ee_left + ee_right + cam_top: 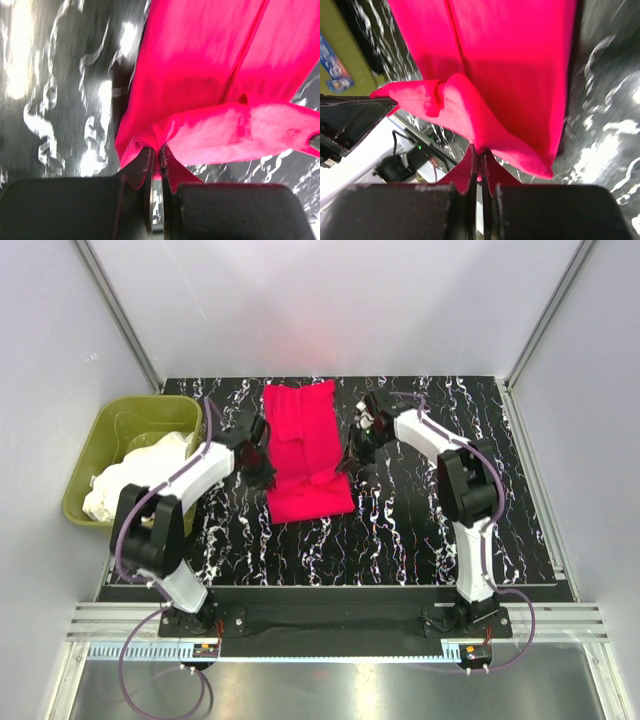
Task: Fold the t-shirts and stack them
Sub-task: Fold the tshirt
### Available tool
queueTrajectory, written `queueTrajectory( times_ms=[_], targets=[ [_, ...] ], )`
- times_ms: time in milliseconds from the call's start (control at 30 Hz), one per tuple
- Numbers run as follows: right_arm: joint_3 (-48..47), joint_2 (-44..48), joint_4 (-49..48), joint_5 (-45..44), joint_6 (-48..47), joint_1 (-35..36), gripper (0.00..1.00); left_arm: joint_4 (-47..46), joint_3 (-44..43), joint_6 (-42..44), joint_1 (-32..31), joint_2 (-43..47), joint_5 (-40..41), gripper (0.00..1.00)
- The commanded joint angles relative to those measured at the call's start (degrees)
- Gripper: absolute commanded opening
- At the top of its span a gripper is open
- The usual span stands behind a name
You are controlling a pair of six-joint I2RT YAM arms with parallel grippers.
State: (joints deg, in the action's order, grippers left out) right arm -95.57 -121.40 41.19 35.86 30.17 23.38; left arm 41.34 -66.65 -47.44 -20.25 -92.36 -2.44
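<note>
Closest up, in the left wrist view, the left gripper (156, 161) has its dark fingers pressed together on a bunched fold of the bright crimson-red cloth t-shirt (305, 455); the right wrist view shows the right gripper (480, 161) likewise nipped tight on the opposite edge, a lifted flap of red rising from its tips. Only the overhead view gives the whole layout: the red shirt lies as a long folded strip on the black white-veined table (420, 530), towards the far middle, with one gripper at each side of it. That view alone shows the crumpled white cloth t-shirts (140, 465) heaped in the olive-green plastic tub (85, 472) off the table's left edge
</note>
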Motion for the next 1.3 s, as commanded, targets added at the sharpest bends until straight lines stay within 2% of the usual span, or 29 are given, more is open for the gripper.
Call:
queueTrajectory(
  times_ms=[0, 167, 267, 533, 1267],
  targets=[
    [-10.65, -4.62, 7.14, -0.62, -1.87, -1.66, 0.00, -2.23, -6.02, 5.69, 2.32, -4.40, -2.65, 0.00],
    [-21.92, -11.57, 10.31, 0.53, -1.96, -2.72, 0.00, -3.20, -11.12, 5.96, 5.74, -9.24, -4.68, 0.00],
    [-25.44, -14.37, 11.28, 1.76, -2.14, -3.16, 0.00, -3.46, -14.10, 6.31, 6.88, -12.49, -6.35, 0.00],
    [-30.72, -19.04, 10.23, 4.66, -1.08, -3.86, 0.00, -2.76, -20.53, 6.13, 7.95, -18.38, -8.37, 0.00],
    [-37.58, -25.55, 8.91, 8.35, 1.64, -5.53, 0.01, -1.35, -26.60, 7.01, 10.41, -25.15, -8.72, 0.00]
  ],
)
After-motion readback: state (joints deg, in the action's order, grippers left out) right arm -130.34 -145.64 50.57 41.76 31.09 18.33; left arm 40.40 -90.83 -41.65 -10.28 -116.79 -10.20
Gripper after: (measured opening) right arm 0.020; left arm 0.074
